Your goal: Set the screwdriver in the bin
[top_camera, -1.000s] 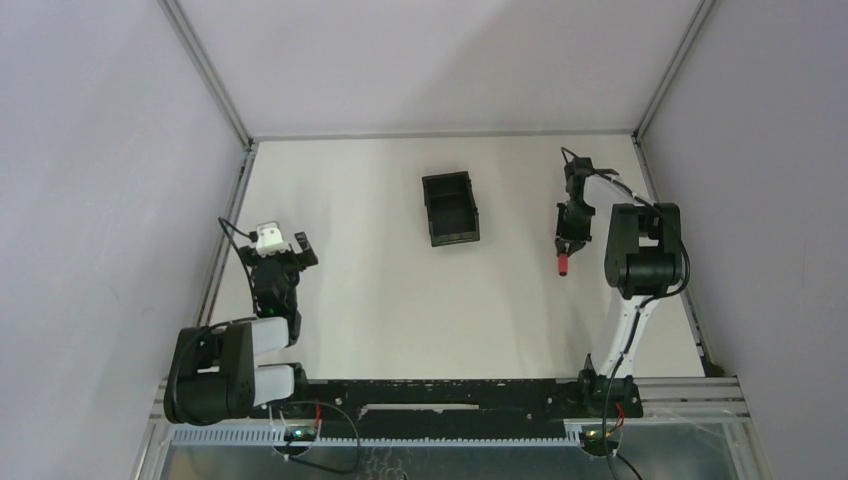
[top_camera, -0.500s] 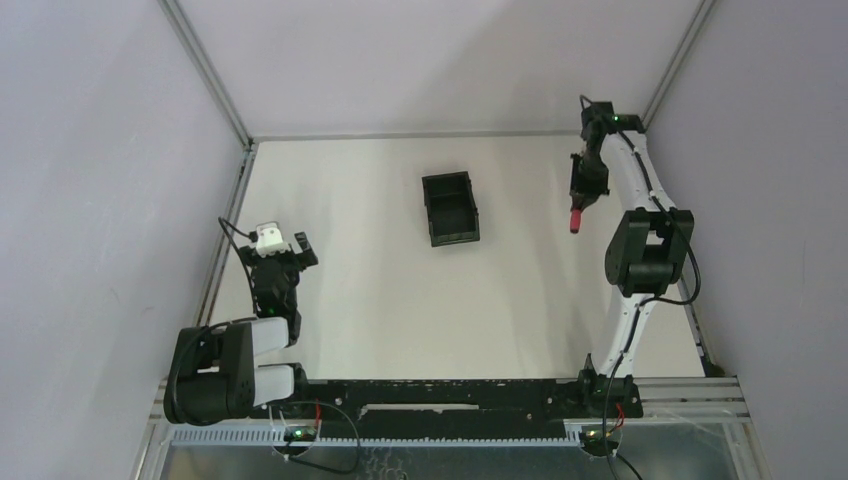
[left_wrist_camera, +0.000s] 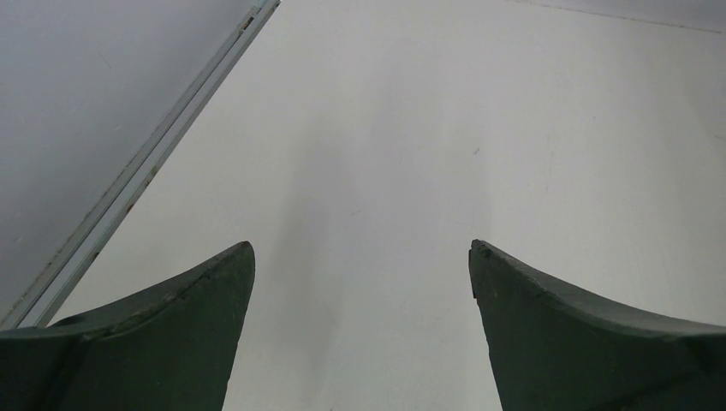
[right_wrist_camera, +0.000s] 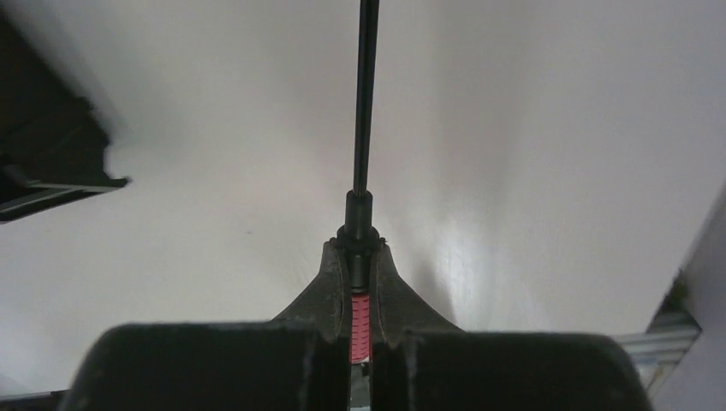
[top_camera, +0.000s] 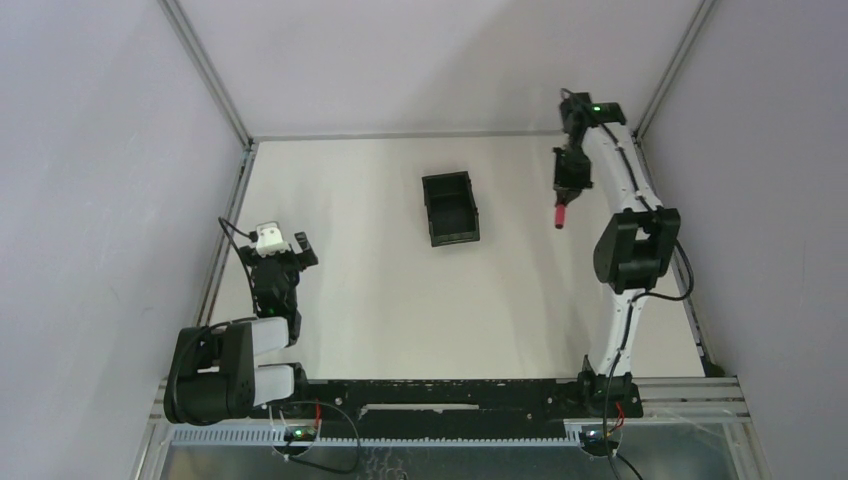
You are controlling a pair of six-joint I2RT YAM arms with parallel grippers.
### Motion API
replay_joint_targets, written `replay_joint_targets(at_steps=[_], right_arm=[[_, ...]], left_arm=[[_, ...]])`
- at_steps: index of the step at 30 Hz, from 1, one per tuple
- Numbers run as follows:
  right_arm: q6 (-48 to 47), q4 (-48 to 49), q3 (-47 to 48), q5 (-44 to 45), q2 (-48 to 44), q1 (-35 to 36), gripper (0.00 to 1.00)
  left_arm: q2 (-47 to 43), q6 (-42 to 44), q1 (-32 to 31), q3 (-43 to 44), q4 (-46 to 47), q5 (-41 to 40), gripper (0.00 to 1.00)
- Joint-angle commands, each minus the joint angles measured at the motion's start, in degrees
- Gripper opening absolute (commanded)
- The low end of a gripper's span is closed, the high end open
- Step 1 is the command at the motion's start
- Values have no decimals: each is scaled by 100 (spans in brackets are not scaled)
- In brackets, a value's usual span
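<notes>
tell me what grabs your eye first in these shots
The red-handled screwdriver, clamped in the right gripper at the far right of the table, stands out first. Left of it sits the black bin, empty. The left gripper rests open at the near left.

On my right wrist feed the screwdriver (right_wrist_camera: 363,154) runs off the top edge, its red handle mostly buried in the right gripper (right_wrist_camera: 358,257); the bin (right_wrist_camera: 43,145) is a blurred corner, cut off at left.

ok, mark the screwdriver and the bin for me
screwdriver (top_camera: 561,216): top external view, on the red handle end.
bin (top_camera: 455,238): top external view, on the near end wall.
</notes>
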Motion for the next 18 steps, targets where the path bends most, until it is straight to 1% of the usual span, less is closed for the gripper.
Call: replay_joint_targets(at_steps=[1, 5, 8, 10, 13, 18], right_arm=[[307, 701, 568, -269, 273, 985, 0], [198, 1071, 1181, -582, 761, 1837, 0], [-101, 1387, 1555, -661, 1022, 2279, 0], [-376, 1637, 1650, -421, 1109, 2608, 0], [-791, 2113, 1542, 179, 1119, 2905, 0], [-1362, 2651, 1376, 462, 1274, 3082, 0]], left_arm=[[5, 95, -41, 313, 230, -24, 100], [5, 102, -35, 304, 230, -24, 100], [6, 98, -40, 303, 230, -18, 100], [7, 97, -40, 303, 229, -23, 100], [6, 101, -36, 311, 230, -23, 100], [6, 95, -29, 310, 230, -24, 100]])
